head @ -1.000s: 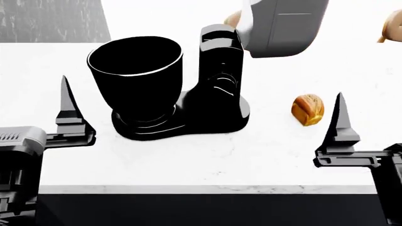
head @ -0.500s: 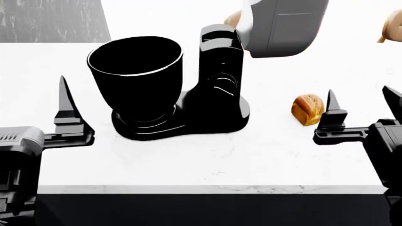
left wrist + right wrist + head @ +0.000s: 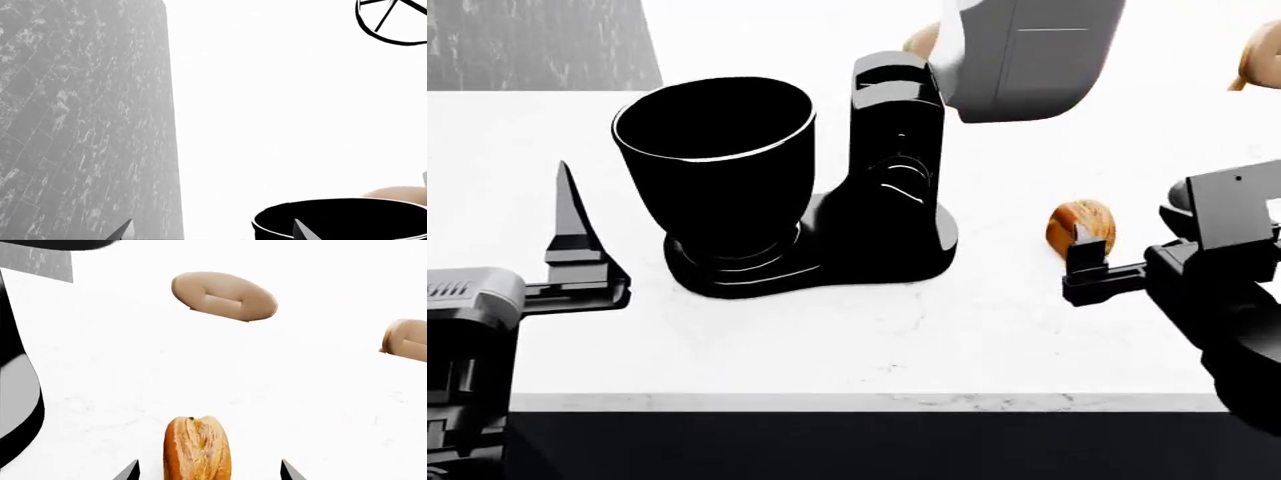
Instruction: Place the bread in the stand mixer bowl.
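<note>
The bread [image 3: 1078, 222], a small golden-brown loaf, lies on the white counter to the right of the mixer. In the right wrist view the bread [image 3: 197, 447] lies between my right gripper's two fingertips, apart from both. My right gripper [image 3: 209, 471] is open and tilted down over the loaf; in the head view the right gripper [image 3: 1094, 250] partly covers it. The black stand mixer bowl [image 3: 714, 150] stands on the mixer base at the left; its rim also shows in the left wrist view [image 3: 340, 220]. My left gripper [image 3: 212, 232] is open and empty, left of the bowl [image 3: 571, 240].
The mixer's black column [image 3: 894, 170] and raised grey head [image 3: 1028, 55] stand right of the bowl. Pale tan rounded shapes [image 3: 223, 296] [image 3: 407, 340] lie farther back on the counter. The counter's front edge [image 3: 868, 402] runs below my arms. A grey tiled wall [image 3: 80, 125] stands at the far left.
My right gripper has moved forward to the bread and tipped downward, so its fingers now stand either side of the loaf. The left arm has barely moved.
</note>
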{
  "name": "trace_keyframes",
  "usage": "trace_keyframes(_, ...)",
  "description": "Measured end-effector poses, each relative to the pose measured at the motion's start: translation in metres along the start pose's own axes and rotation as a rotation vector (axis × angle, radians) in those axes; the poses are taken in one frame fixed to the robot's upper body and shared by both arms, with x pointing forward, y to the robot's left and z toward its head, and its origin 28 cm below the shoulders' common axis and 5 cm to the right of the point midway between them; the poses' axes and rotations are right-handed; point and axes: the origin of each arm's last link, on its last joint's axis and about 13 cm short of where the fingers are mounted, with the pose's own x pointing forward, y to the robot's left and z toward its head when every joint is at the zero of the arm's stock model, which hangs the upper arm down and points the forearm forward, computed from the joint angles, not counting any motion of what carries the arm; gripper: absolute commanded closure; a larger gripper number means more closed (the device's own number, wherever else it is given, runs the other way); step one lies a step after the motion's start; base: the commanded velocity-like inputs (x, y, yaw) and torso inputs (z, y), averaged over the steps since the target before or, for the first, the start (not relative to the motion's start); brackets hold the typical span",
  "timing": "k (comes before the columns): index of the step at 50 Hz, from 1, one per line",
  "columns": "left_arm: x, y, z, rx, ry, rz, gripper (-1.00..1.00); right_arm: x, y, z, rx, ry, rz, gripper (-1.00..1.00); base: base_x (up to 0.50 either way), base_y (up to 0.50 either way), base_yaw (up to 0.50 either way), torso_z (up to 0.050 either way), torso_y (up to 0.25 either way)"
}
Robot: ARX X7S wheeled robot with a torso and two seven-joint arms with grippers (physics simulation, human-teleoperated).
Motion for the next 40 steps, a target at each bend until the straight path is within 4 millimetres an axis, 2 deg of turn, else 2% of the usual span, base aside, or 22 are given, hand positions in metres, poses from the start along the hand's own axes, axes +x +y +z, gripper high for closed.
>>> trace_keyframes(19,-0.001,0.0,0.0,-0.003,0.001,0.0,-1.0,0.037,0.0,-0.009,0.027,0.12,0.06,-1.0,0.0,0.0,0.0,0.0,0.0)
trace_keyframes(32,-0.001,0.001,-0.001,-0.004,0.001,0.002,-1.0,0.047,0.004,-0.019,0.05,0.184,0.073,-1.0,0.0,0.0,0.0,0.0,0.0)
trace_keyframes(33,-0.001,0.001,-0.001,-0.004,0.002,0.002,-1.0,0.048,0.004,-0.019,0.051,0.184,0.074,1.0,0.0,0.0,0.0,0.0,0.0)
trace_keyframes(40,-0.001,0.001,-0.001,-0.003,0.003,0.003,-1.0,0.048,0.003,-0.02,0.048,0.178,0.055,1.0,0.0,0.0,0.0,0.0,0.0)
